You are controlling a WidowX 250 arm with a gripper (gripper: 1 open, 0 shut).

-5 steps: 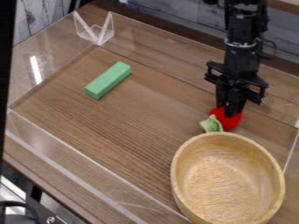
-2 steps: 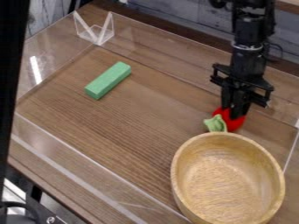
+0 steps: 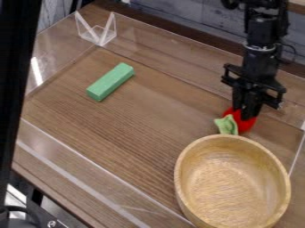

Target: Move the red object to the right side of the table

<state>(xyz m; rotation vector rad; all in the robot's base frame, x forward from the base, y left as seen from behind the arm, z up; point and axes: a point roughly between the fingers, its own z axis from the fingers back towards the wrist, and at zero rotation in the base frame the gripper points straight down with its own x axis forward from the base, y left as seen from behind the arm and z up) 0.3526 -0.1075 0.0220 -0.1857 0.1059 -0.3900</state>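
The red object (image 3: 249, 116) is a small red toy fruit with a green leafy end (image 3: 226, 126), low over the brown wood-grain table (image 3: 143, 116) near its right edge, just behind the wooden bowl. My black gripper (image 3: 249, 111) points almost straight down and is shut on the red object; its fingers (image 3: 242, 101) hide much of the fruit. Whether the fruit touches the tabletop I cannot tell.
A large wooden bowl (image 3: 233, 184) fills the near right corner, right in front of the gripper. A green rectangular block (image 3: 110, 81) lies left of centre. Low clear acrylic walls (image 3: 71, 40) edge the table, with a clear folded piece (image 3: 95, 29) at the back left.
The gripper has carried the red object slightly to the right and a little toward the bowl. The bowl and the green block have stayed put.
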